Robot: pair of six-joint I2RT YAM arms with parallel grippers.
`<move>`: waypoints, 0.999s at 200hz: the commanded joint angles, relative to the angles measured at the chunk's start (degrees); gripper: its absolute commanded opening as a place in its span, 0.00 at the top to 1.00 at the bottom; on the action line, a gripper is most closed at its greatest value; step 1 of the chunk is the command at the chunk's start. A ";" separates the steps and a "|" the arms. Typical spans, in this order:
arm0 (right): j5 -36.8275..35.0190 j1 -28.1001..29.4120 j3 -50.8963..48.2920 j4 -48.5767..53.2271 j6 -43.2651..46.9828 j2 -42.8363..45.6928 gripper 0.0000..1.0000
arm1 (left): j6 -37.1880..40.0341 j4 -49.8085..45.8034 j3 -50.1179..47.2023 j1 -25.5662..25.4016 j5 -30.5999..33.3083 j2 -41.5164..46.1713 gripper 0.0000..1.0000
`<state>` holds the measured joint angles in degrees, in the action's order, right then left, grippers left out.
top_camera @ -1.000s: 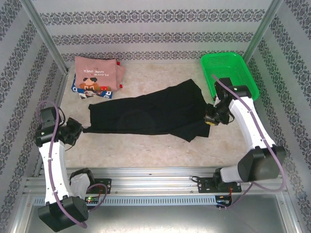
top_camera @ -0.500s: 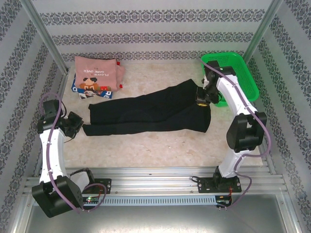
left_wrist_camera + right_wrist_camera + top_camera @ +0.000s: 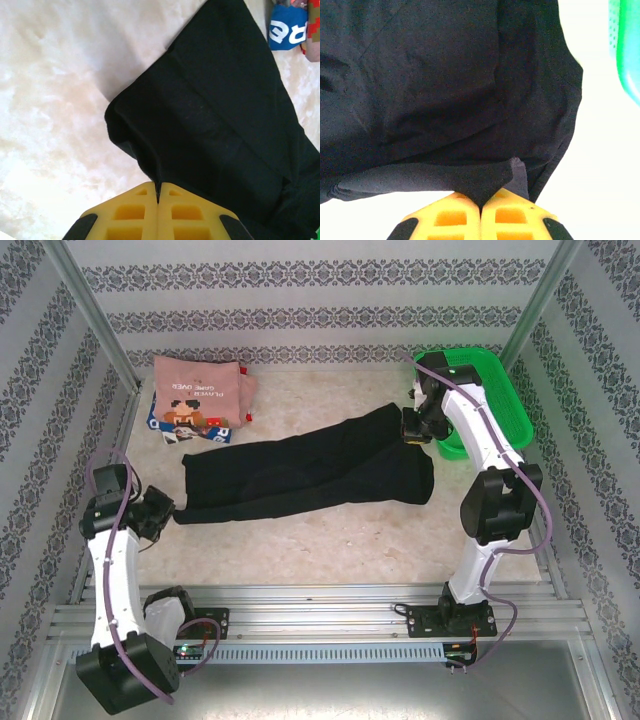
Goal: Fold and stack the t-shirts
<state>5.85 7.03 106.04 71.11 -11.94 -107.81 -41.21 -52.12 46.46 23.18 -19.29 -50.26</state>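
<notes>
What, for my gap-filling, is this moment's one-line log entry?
left gripper: shut on black t-shirt | right gripper: shut on same | black t-shirt: stretched between

- The black shirt (image 3: pixel 225 125) ran off the right and bottom edges of my left wrist view.
- Its pinched cloth vanished between my closed left jaws and my closed right jaws.
- The blue-and-white shirt (image 3: pixel 158 422) lay mostly buried under the pink shirt (image 3: pixel 200 390), whose lettering was upside down but readable from above.
- The green basket (image 3: pixel 626 45) was a blurred sliver, cut by the right edge.
</notes>
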 commanded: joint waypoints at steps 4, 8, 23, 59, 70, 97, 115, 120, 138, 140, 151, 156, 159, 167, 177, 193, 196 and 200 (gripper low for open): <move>-0.13 0.97 3.96 1.63 3.60 -2.15 1.00 | -0.09 -3.43 -0.98 -0.61 2.75 1.22 1.00; -0.20 1.01 4.51 1.81 3.74 -2.52 1.00 | 0.10 -3.43 -1.01 -0.59 3.08 1.12 1.00; -0.45 1.10 6.45 2.10 4.25 -3.81 1.00 | 0.68 -2.88 -1.11 -0.59 3.95 0.21 1.00; 0.29 1.47 11.03 2.49 5.54 -7.43 1.00 | 1.09 -0.38 -1.74 -0.60 5.11 -2.37 1.00; -0.05 1.85 13.03 3.10 6.01 -8.80 1.00 | 1.32 0.39 -1.88 -0.61 5.14 -3.18 1.00; -0.64 2.49 16.03 3.54 6.49 -11.45 1.00 | 1.77 2.93 -2.22 -0.60 4.92 -5.69 1.00; -1.14 2.72 17.41 3.60 6.45 -12.74 1.00 | 2.47 4.96 -2.36 -0.59 4.96 -7.59 1.00; -1.13 2.73 17.81 3.55 6.43 -13.08 1.00 | 2.74 5.66 -2.34 -0.60 4.88 -8.25 1.00; -1.93 3.03 19.14 3.58 6.36 -14.41 1.00 | 3.65 7.56 -2.36 -0.59 4.87 -10.81 1.00; -2.05 3.13 19.30 3.59 6.40 -14.57 1.00 | 3.74 7.73 -2.41 -0.59 4.85 -11.08 1.00; -2.24 3.30 20.03 3.53 6.45 -15.28 1.00 | 4.01 8.94 -2.34 -0.65 4.87 -12.42 1.00; -2.33 3.41 20.25 3.41 6.33 -15.48 1.00 | 4.11 9.56 -2.44 -0.65 4.83 -13.01 1.00; -2.40 3.47 20.38 3.33 6.28 -15.64 1.00 | 4.16 9.91 -2.45 -0.60 4.87 -13.44 1.00; -2.67 3.59 20.81 3.25 6.12 -16.11 1.00 | 4.36 10.57 -2.34 -0.60 4.96 -14.44 1.00; -3.02 3.76 21.24 3.24 6.11 -16.62 1.00 | 4.64 11.29 -2.10 -0.65 4.81 -15.91 1.00; -3.95 3.94 21.74 3.24 6.12 -17.37 1.00 | 5.11 12.91 -1.69 -0.60 4.48 -17.95 1.00; -4.12 3.93 21.90 3.22 6.13 -17.49 1.00 | 5.17 13.06 -1.53 -0.67 4.44 -18.39 1.00; -4.29 3.94 21.89 3.26 6.18 -17.60 1.00 | 5.26 13.41 -1.33 -0.68 4.28 -19.12 1.00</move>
<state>4.40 10.39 125.89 73.49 -6.39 -124.01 -38.06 -42.85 44.58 23.18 -15.81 -66.89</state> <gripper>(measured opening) 0.062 0.050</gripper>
